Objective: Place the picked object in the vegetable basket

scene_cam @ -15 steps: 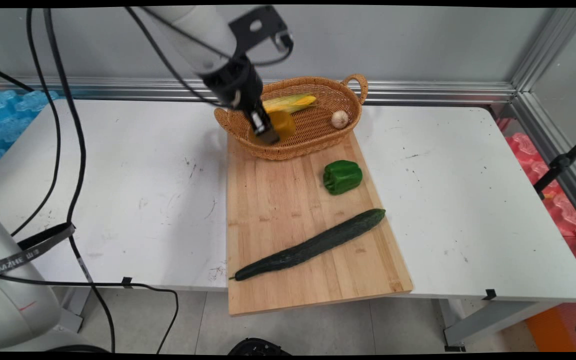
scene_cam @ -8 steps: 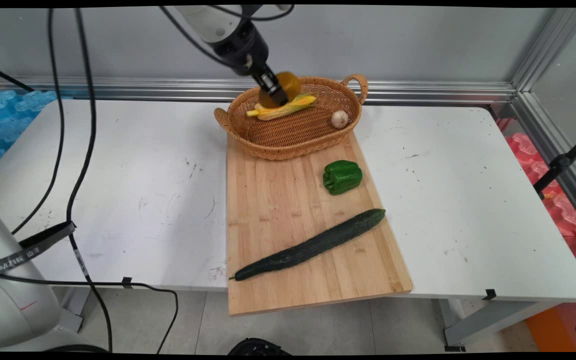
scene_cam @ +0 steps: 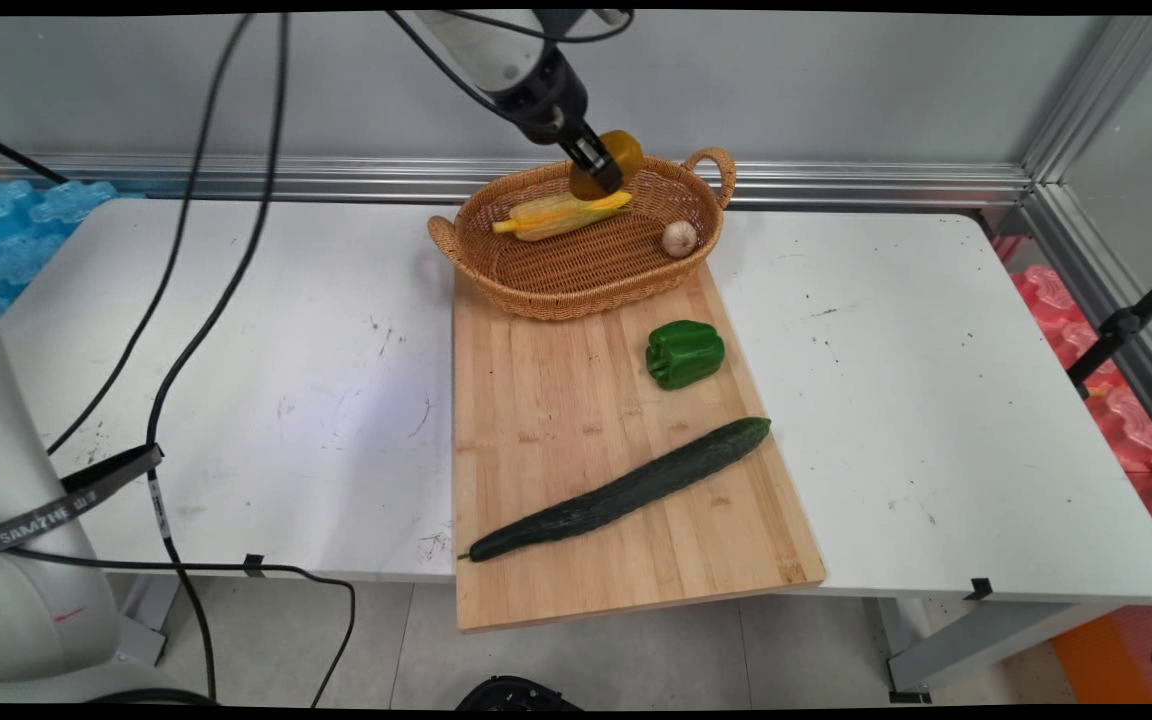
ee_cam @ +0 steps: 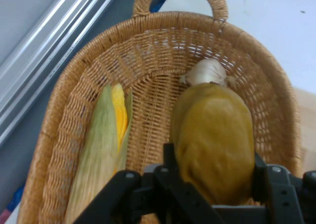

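Gripper [scene_cam: 601, 170]: closed on an ochre, rounded oblong item [scene_cam: 621, 152], with one black finger on each flank of it in the hand view [ee_cam: 212, 164].
Held item [ee_cam: 212, 135]: up in the air over the far right part of the wicker basket [scene_cam: 576, 300], clear of the basket floor and touching nothing but the fingers.
Cables [scene_cam: 186, 300]: black, hanging from the arm down over the left half of the white table [scene_cam: 236, 350], well apart from the produce.
Corn cob [scene_cam: 561, 212]: in its husk, lying lengthwise in the back of the basket, just left of and below the held item; in the hand view it [ee_cam: 106, 135] lies along the left wall [ee_cam: 64, 110].
Cutting board [scene_cam: 556, 400]: wooden, with its far end touching the basket and its near end overhanging the table's front edge.
Cucumber [scene_cam: 626, 488]: long and dark, lying diagonally across the near half of the board.
Green pepper [scene_cam: 684, 353]: on the board's right side, between the cucumber and the basket.
Garlic bulb [scene_cam: 679, 238]: in the basket's right end near the handle; in the hand view it [ee_cam: 207, 71] shows just beyond the held item.
Obstructions: the basket's woven floor is the nearest thing beneath the gripper.
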{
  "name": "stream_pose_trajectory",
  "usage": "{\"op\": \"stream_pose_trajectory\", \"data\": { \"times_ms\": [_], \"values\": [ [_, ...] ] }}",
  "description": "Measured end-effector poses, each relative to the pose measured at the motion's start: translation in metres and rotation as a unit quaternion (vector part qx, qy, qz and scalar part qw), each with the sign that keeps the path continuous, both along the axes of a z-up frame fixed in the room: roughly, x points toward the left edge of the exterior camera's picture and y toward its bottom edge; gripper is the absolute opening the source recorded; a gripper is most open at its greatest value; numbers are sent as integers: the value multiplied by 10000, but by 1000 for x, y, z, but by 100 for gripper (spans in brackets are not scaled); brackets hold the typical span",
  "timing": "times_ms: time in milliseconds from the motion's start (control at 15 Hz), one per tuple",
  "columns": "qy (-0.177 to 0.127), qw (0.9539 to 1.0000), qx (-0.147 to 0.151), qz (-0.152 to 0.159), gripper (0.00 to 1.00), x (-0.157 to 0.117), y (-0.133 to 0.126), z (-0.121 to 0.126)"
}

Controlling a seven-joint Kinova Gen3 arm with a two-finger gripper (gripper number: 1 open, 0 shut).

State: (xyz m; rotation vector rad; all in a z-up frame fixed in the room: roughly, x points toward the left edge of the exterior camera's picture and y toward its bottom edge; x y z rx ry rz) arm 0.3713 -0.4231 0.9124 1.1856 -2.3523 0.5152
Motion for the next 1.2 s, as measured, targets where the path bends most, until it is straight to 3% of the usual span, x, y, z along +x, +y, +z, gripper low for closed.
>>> {"op": "stream_pose_trajectory", "data": {
  "times_ms": [467,1133,1200],
  "values": [
    [11,9998,181,-45,0,-5,-50,-59],
    [-50,9989,454,-103,0,-6,-84,-116],
    [-49,9989,450,-124,100,-6,-85,-118]
  ]
}}
